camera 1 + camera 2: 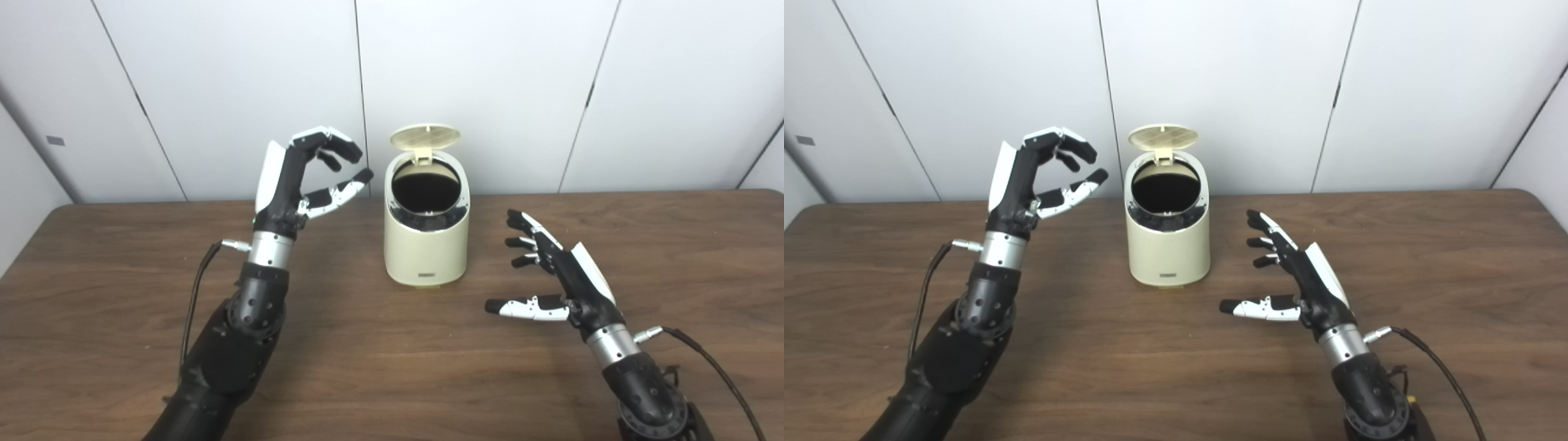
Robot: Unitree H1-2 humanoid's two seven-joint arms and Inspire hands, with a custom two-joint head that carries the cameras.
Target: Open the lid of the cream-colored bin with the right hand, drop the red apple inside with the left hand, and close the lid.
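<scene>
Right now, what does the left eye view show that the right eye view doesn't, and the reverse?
Both eye views show the grey wall plate whole, clear of the edge. Only the right eye view shows the table's far right corner. Both share the cream-colored bin with its lid up, the raised empty left hand and the open right hand low beside the bin. No apple shows in either.

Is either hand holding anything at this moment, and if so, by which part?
Nothing is held. The left hand is raised, fingers curled around air; the right hand is open beside the bin.
</scene>
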